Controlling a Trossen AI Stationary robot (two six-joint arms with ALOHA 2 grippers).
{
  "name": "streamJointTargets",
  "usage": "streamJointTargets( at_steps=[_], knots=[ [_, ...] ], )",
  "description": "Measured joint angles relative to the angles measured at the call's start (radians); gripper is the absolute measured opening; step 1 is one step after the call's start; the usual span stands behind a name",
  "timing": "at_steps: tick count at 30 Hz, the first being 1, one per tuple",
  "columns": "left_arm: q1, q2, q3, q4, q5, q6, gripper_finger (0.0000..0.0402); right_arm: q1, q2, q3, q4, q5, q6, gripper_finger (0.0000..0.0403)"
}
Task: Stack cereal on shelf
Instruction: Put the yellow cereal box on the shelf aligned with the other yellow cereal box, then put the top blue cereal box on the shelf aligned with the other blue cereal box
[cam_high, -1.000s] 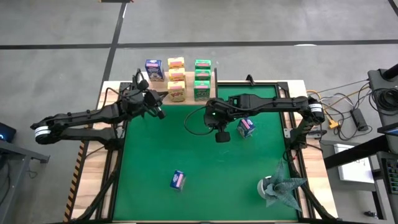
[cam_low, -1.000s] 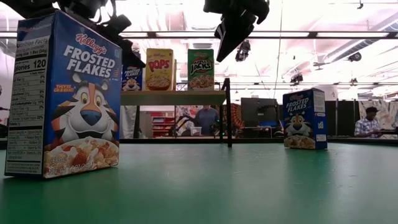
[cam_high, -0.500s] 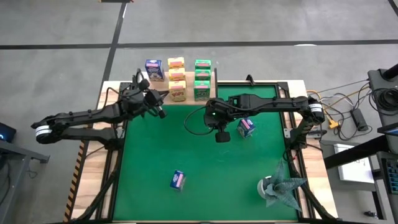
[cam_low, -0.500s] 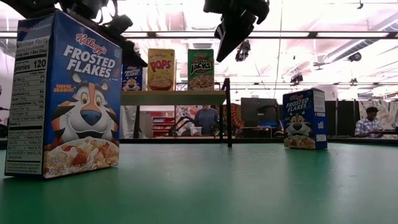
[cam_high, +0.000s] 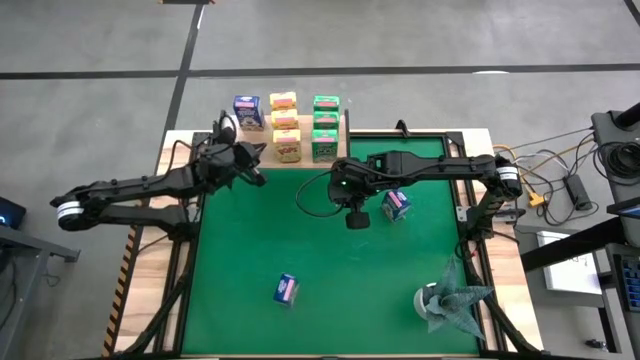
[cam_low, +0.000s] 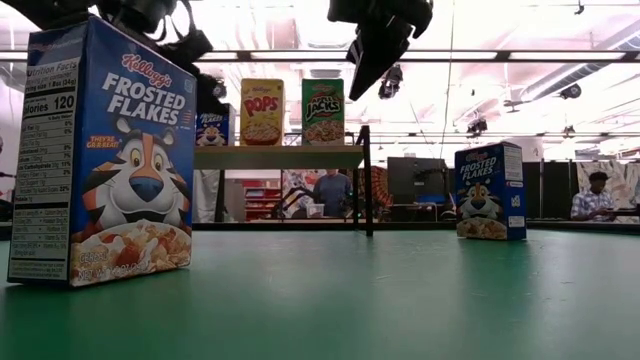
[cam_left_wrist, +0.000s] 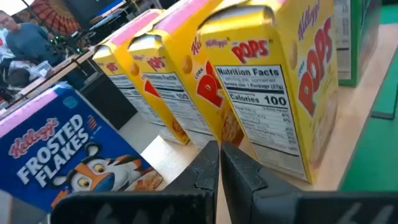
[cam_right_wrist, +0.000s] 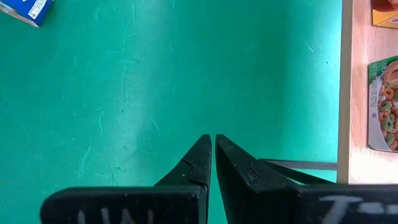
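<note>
A: What fills the table?

B: A large green mat (cam_high: 330, 250). At its far edge stands the wooden shelf (cam_high: 262, 156), a light board on thin black posts.

A: And the arms?

B: The left arm reaches in from the left side. Its left gripper (cam_high: 254, 166) sits at the shelf's near left edge, fingers pressed together and holding nothing. Its wrist camera looks past them (cam_left_wrist: 219, 167) at the yellow boxes close ahead.

A: The other one?

B: The right gripper (cam_high: 356, 218) hangs above the mat, just in front of the shelf and near its right end. Its jaws are together too, empty, pointing down at bare green (cam_right_wrist: 212, 155).

A: Where is the cereal?

B: Seven boxes stand on the shelf: one blue box (cam_high: 247, 111) at the left, three yellow boxes (cam_high: 284, 125) in a row at the middle, three green boxes (cam_high: 325, 125) in a row at the right. Two more blue ones stay on the mat: one (cam_high: 396, 205) just right of the right gripper, another (cam_high: 286, 290) near the front edge, well apart from both arms.

A: Anything else?

B: A grey-green plant in a white pot at the mat's front right corner.
</note>
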Motion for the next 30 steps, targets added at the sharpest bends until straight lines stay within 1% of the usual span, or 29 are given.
streamJointTargets(
  at_steps=[3,6,8,10,13,16,22,28,30],
  knots=[
    [-0.016,-0.041,0.0,-0.025,0.001,-0.009,0.0,0.0,0.0,0.0,-0.006,0.003,0.0,0.0013],
    [-0.041,-0.087,0.0,-0.036,0.012,-0.015,0.0,0.0,-0.004,0.0,-0.018,0.053,0.029,0.0013],
    [-0.059,-0.12,0.0,-0.04,0.053,-0.022,0.0,-0.002,-0.011,0.0,-0.044,0.107,0.071,0.0013],
    [-0.075,-0.152,0.0,-0.047,0.117,-0.03,0.0,-0.005,-0.02,0.0,-0.085,0.152,0.131,0.0013],
    [-0.097,-0.197,0.0,-0.046,0.219,-0.039,0.0,-0.017,-0.04,-0.002,-0.151,0.166,0.218,0.0013],
    [-0.114,-0.237,0.0,-0.046,0.272,-0.056,0.0,-0.023,-0.078,-0.022,-0.186,0.168,0.284,0.0013],
    [-0.134,-0.295,0.0,-0.071,0.272,-0.087,0.0,-0.024,-0.198,-0.131,-0.192,0.167,0.392,0.0013],
    [-0.134,-0.319,0.0,-0.085,0.272,-0.106,0.0,-0.04,-0.339,-0.271,-0.223,0.163,0.627,0.0014],
    [-0.134,-0.32,0.0,-0.084,0.272,-0.106,0.0,-0.043,-0.382,-0.316,-0.237,0.159,0.697,0.0021]
  ],
)
